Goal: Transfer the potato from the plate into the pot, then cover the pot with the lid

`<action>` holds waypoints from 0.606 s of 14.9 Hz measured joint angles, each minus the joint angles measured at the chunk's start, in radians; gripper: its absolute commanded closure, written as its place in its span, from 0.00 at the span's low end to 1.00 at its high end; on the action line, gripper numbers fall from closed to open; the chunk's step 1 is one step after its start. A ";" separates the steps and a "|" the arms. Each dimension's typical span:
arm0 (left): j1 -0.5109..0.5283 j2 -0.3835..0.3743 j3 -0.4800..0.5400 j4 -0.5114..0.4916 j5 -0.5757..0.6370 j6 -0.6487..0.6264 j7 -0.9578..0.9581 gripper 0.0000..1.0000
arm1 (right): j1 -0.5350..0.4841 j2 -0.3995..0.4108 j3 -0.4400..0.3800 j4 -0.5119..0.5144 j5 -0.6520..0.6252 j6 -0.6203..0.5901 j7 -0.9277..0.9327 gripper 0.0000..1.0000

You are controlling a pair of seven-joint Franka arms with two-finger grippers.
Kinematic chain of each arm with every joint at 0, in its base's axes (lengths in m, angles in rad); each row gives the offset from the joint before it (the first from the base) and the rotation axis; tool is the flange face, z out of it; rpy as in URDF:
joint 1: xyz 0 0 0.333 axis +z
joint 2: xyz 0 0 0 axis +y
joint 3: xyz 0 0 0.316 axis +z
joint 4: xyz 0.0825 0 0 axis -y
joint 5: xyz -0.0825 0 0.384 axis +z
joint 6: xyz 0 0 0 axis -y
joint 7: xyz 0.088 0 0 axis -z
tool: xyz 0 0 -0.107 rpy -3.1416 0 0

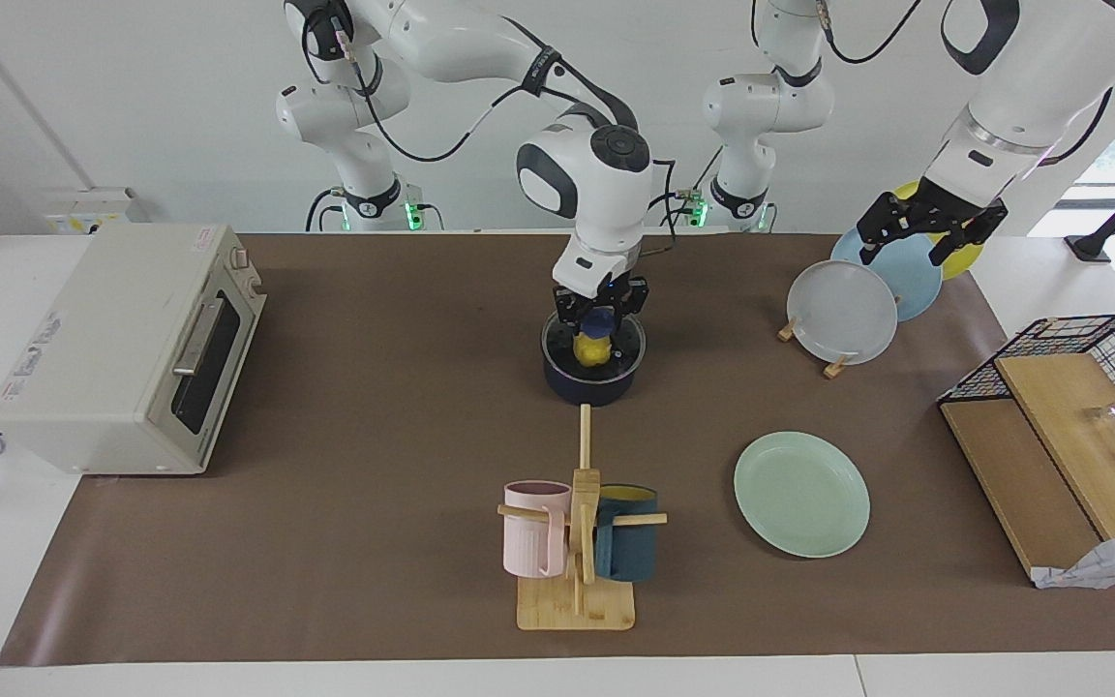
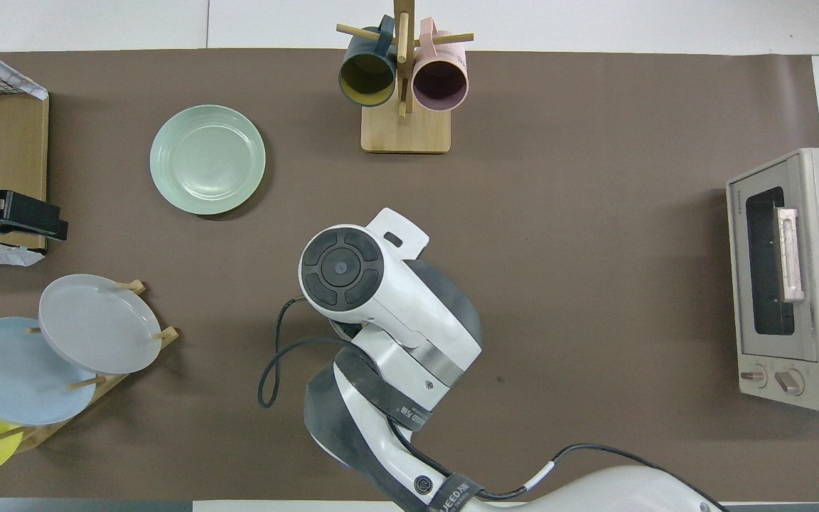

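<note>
Potato (image 1: pixel 591 349) sits inside the pot (image 1: pixel 588 382), visible through the glass lid (image 1: pixel 616 347), which lies on the pot's rim or a shade above it; we cannot tell which. We find the right gripper (image 1: pixel 600 312) pinched tight on the lid's blue knob. The plate (image 1: pixel 801 494), farther from the robots than the pot and toward the left arm's end, is bare.

We judge the main risk to be a release with the lid off centre: it could rock on the rim or slide off. A sideways pull before the jaws part could also drag the pot.

Left gripper (image 1: pixel 918 225) hangs spread wide and holding nothing over the rack of upright plates (image 1: pixel 840 312), waiting.

A brown mat (image 1: pixel 374 465) covers the white table. From the pot outward: a mug tree (image 1: pixel 579 542) farther from the robots, a toaster oven (image 1: pixel 122 347) toward the right arm's end, a wire basket (image 1: pixel 1090 360) toward the left arm's. The wall is plain white.
</note>
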 measured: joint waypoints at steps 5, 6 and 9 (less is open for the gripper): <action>0.001 0.000 0.000 0.000 0.000 0.000 0.000 0.00 | -0.001 -0.001 0.000 -0.014 0.000 0.011 0.001 0.00; 0.001 0.000 0.000 0.000 0.000 0.000 0.000 0.00 | -0.001 -0.001 -0.001 -0.020 0.000 0.013 0.002 0.00; 0.003 0.000 0.000 0.000 0.000 0.000 0.000 0.00 | -0.003 -0.001 -0.001 -0.021 0.000 0.013 0.002 0.00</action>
